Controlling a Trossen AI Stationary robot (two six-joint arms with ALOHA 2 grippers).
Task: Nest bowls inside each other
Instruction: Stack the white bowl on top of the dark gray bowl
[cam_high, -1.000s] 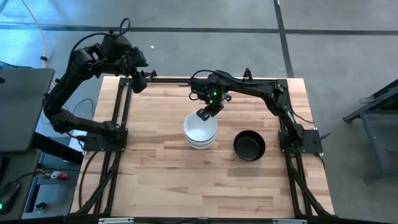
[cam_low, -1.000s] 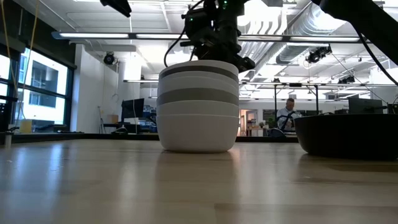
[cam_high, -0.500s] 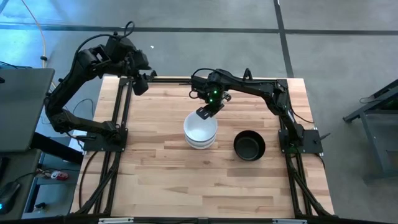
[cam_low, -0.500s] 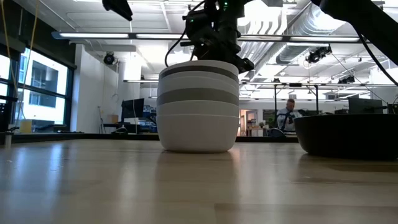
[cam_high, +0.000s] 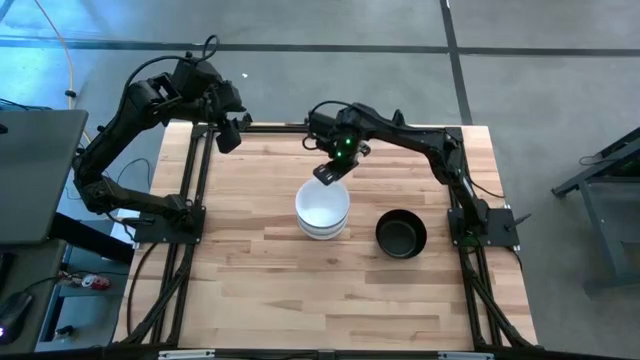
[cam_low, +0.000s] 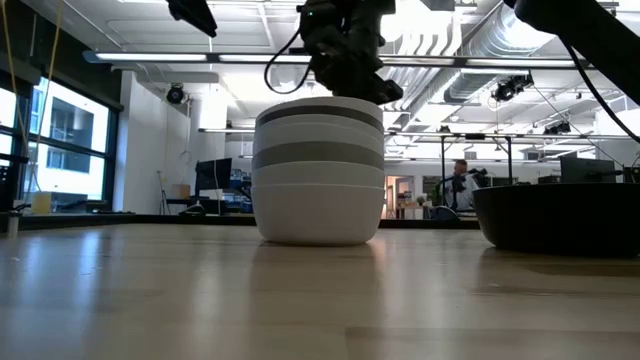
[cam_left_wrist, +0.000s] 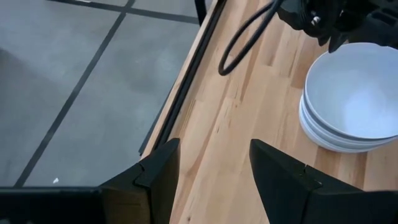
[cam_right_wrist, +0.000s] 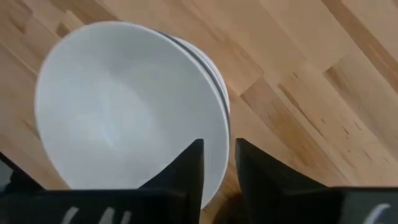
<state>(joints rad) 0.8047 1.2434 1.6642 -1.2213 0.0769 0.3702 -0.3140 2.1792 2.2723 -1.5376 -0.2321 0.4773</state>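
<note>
Evidently the stack of nested bowls (cam_high: 322, 210) near the table's (cam_high: 260, 290) middle is nearly complete, and only the black bowl (cam_high: 401, 235), just beside the stack, remains out. Above the stack's far rim hangs the right gripper (cam_high: 327, 174), its fingers slightly parted and empty. Next it should probably cross to that bowl. Beyond the table's far corner, well apart from the stack, the left gripper (cam_high: 229, 137) waits with jaws partly open.
</note>
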